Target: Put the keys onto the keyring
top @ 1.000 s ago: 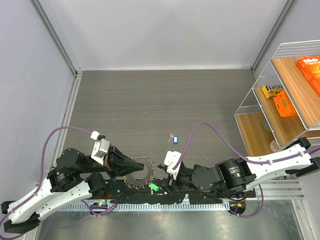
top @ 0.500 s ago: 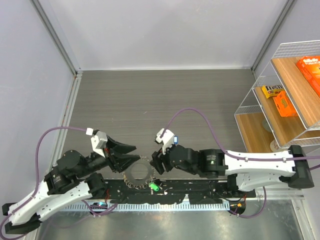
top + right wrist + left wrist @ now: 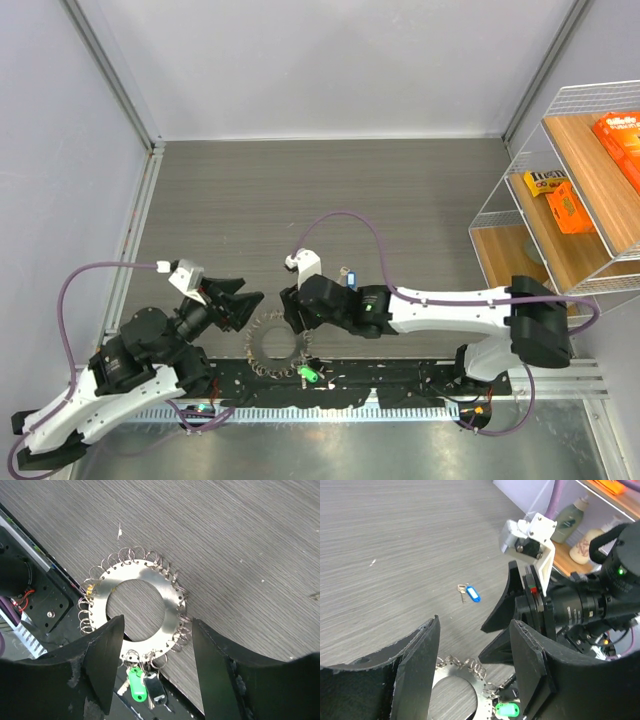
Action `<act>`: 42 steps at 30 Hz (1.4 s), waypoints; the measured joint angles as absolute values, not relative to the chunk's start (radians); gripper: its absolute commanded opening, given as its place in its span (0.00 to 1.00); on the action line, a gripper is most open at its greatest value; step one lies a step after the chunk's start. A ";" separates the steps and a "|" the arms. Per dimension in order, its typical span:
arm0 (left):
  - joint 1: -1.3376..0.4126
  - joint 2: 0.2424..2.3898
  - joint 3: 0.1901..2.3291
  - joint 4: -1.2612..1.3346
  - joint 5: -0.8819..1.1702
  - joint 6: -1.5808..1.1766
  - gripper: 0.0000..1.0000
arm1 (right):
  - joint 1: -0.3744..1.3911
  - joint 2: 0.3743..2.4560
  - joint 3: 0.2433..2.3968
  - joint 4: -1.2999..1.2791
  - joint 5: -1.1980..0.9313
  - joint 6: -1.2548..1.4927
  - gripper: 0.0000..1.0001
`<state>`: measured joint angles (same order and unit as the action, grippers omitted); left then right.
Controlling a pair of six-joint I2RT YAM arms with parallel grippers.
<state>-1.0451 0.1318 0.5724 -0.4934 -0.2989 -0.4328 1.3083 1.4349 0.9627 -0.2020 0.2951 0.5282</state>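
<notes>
Your left gripper has just opened in mid-air and moved away from the keyring at the table's near edge. Your right gripper, jaws also spread, now hovers over it. The blue key remains loose.

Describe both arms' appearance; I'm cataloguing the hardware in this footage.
Both match: left arm and right arm have white links, black joints and black wedge-shaped jaws. A purple cable loops to each wrist, beside a white camera bracket.
</notes>
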 measured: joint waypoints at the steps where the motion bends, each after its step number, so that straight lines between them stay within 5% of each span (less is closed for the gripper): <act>1: -1.045 0.123 0.568 -0.496 -0.313 -0.435 0.68 | 1.307 1.456 0.972 -0.196 0.292 0.533 0.60; 19: -1.045 0.010 0.381 -0.513 -0.483 -0.438 0.68 | 1.243 1.665 1.059 -0.108 0.274 0.578 0.56; 30: -1.045 0.010 0.260 -0.521 -0.558 -0.439 0.66 | 1.242 1.731 1.095 -0.074 0.249 0.572 0.43; 42: -1.045 0.010 0.241 -0.527 -0.686 -0.447 0.66 | 1.238 1.740 1.078 -0.040 0.261 0.572 0.46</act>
